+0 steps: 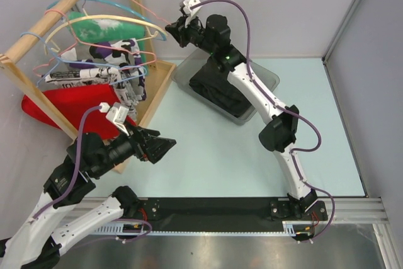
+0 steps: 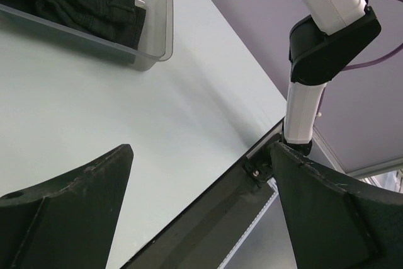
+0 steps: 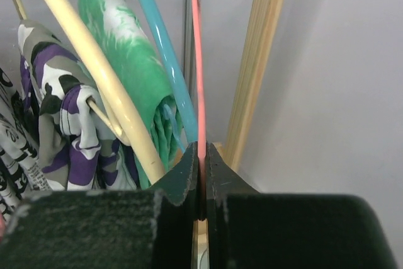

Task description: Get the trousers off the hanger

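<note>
Your right gripper (image 1: 171, 29) is up at the rack, jaws pinched shut on the thin wire of the pink hanger (image 3: 196, 61). In the right wrist view the wire runs straight down into the seam between the fingers (image 3: 179, 181). A blue hanger (image 3: 157, 42) and a cream hanger (image 3: 94, 61) sit just to the left of it, with a green-and-white garment (image 3: 126, 61) and a purple-and-white garment (image 3: 56, 124) draped there. A wooden post (image 3: 264, 61) is just to the right. The trousers (image 1: 214, 89) are not on the hanger. They lie bunched in the clear tray (image 1: 267, 77) on the table (image 1: 220, 155), below your right arm and apart from the rack. Your left gripper (image 1: 169, 146) hangs over the table's near left, jaws wide and holding nothing, pointed across the table to the right.
</note>
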`<state>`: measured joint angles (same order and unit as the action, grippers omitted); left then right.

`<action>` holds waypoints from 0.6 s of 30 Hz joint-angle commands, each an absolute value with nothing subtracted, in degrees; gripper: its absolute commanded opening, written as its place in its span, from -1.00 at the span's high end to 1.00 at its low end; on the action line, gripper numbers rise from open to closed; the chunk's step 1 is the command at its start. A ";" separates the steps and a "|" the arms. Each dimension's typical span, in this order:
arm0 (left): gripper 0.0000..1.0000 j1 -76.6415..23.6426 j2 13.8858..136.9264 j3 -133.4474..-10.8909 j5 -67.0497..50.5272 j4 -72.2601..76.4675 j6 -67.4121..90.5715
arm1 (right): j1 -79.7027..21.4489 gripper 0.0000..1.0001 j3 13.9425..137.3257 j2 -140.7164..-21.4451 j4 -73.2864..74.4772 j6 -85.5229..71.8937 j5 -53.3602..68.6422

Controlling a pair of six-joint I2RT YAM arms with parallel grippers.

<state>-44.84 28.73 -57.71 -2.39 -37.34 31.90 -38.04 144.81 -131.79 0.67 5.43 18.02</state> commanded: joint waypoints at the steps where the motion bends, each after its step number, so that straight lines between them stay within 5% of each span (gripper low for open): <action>1: -0.94 -44.82 28.39 -56.60 -4.57 -35.42 32.08 | -38.32 1.00 144.58 -129.82 -0.35 4.48 17.93; 6: -0.95 -44.82 27.95 -55.46 -7.63 -34.81 33.22 | -38.58 1.00 139.75 -126.56 2.43 3.08 14.78; 12: -1.00 -44.82 28.65 -54.14 -13.61 -33.93 34.45 | -38.76 0.07 137.29 -122.96 8.69 1.32 10.82; 15: -1.00 -44.82 28.13 -53.18 -16.17 -32.96 35.15 | -39.11 -0.56 134.92 -119.81 12.21 0.27 5.03; 18: -0.99 -44.82 27.86 -52.39 -18.01 -32.08 35.86 | -39.11 -0.86 131.93 -115.25 16.69 -2.10 -2.35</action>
